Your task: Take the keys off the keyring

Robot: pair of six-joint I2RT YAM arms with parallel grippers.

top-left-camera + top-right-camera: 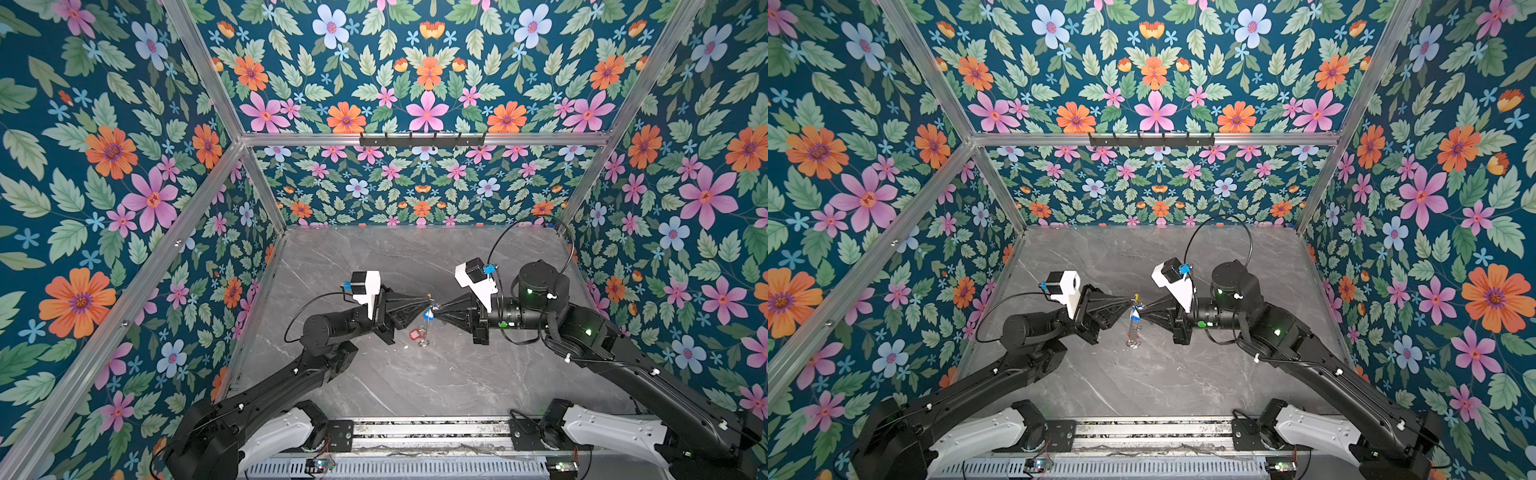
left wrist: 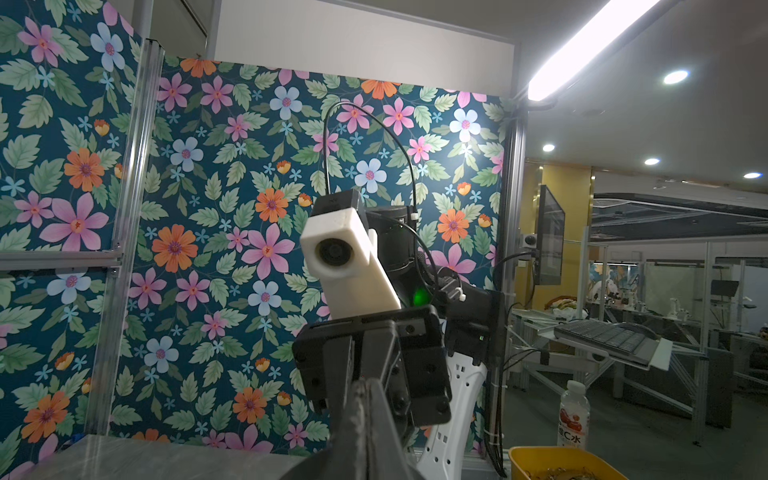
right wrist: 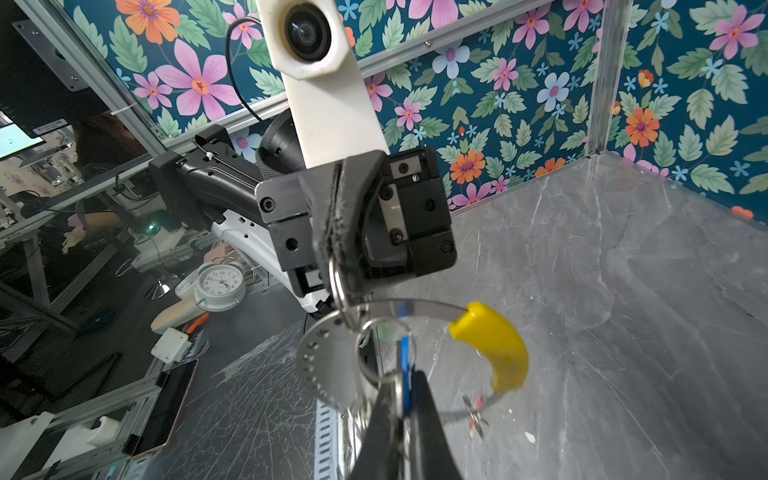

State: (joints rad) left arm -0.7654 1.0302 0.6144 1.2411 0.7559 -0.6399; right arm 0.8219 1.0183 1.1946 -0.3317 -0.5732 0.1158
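The keyring (image 3: 415,309) is held up over the grey table between both grippers, its yellow arc (image 3: 492,345) toward the back wall. My left gripper (image 1: 427,297) is shut on a small split ring (image 3: 337,286) at the hoop's edge. My right gripper (image 3: 405,386) is shut on the blue-tagged key (image 3: 404,365), which also shows in both top views (image 1: 428,316) (image 1: 1133,316). The red-tagged key (image 1: 415,333) (image 3: 476,411) hangs from the hoop's low end, well above the table. In the left wrist view my left gripper (image 2: 368,384) has its fingers pressed together and hides the keyring.
The marble table (image 1: 415,386) is boxed in by floral walls on three sides. A black hook rail (image 1: 422,139) runs along the back frame. Outside the cell, a yellow bin (image 2: 557,461) and a bottle (image 2: 573,415) stand beyond the table's right edge.
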